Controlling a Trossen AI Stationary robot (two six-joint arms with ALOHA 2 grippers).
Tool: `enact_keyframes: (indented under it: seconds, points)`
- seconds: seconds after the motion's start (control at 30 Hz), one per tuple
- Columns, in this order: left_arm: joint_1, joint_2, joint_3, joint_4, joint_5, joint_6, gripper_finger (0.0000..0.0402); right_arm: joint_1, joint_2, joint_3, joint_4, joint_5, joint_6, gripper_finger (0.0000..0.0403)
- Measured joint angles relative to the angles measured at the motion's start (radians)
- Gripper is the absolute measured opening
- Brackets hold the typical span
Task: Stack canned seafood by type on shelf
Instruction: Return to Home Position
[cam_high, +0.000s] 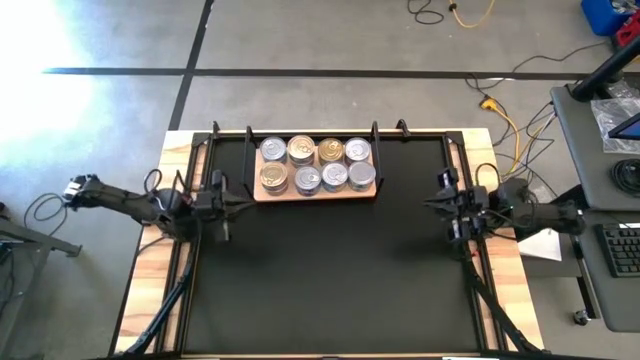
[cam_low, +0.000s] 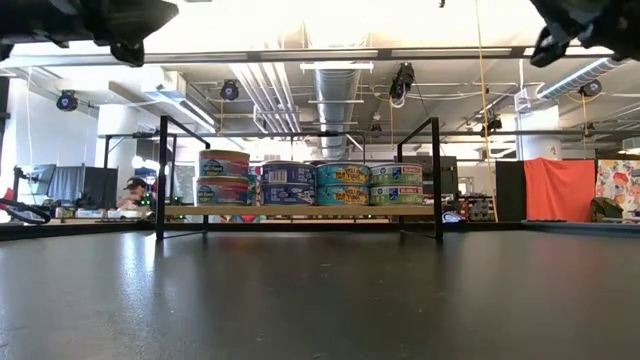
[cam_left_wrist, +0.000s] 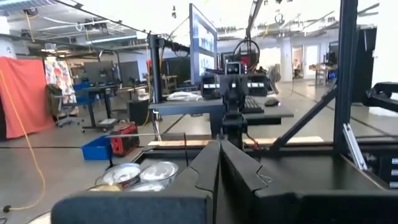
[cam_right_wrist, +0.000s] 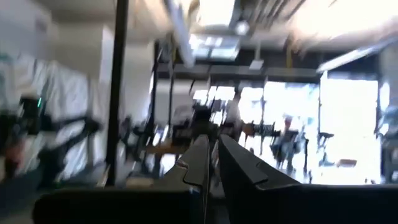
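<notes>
High view: the shelf (cam_high: 290, 196) sits at the middle of the far edge of the black table (cam_high: 330, 280). The canned seafood (cam_high: 307, 180) fills the shelf in two rows of four, lids a mix of silver and gold. The left gripper (cam_high: 238, 207) hovers just off the shelf's left end, tips pointing inward. The right gripper (cam_high: 430, 205) is at the table's right side, a little apart from the shelf, facing the left one. Neither touches a tin.

Low view: the tins stand two high on the wood board between black wire posts. The front row, left to right, shows a pink-labelled pair, a dark blue pair, a teal pair and a pale green pair. Dark arm parts show at both upper corners, well above the table; no fingers are visible here.

Left wrist view: the left arm's own fingers (cam_left_wrist: 205, 165) are pressed together and hold nothing. A few silver lids show beside them, and the right arm faces back across the table.

Right wrist view: motion blur. The fingers (cam_right_wrist: 194, 163) lie drawn together with only a thin slit between them, and grip nothing.
</notes>
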Motion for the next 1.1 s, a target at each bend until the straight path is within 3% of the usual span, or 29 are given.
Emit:
enact_keyframes:
  seconds: [0.07, 0.2, 0.53, 0.8, 1.1]
  points:
    - [0.000, -0.057, 0.000, -0.075, 0.000, -0.002, 0.0000, 0.000, -0.052, -0.041, 0.049, 0.029, 0.004, 0.0028]
    - [-0.002, -0.165, -0.002, -0.213, 0.001, -0.031, 0.0000, 0.000, -0.037, -0.088, 0.144, 0.058, 0.046, 0.0029]
    - [-0.001, -0.436, -0.092, -0.283, 0.033, -0.013, 0.0000, 0.000, -0.038, -0.090, 0.013, 0.042, 0.121, 0.0029]
    - [0.000, -0.430, -0.206, -0.260, 0.028, -0.100, 0.0000, 0.000, -0.027, -0.090, -0.242, 0.042, 0.194, 0.0029]
    - [0.001, -0.436, -0.233, -0.306, 0.022, -0.085, 0.0000, 0.000, -0.010, -0.090, -0.333, 0.059, 0.163, 0.0029]
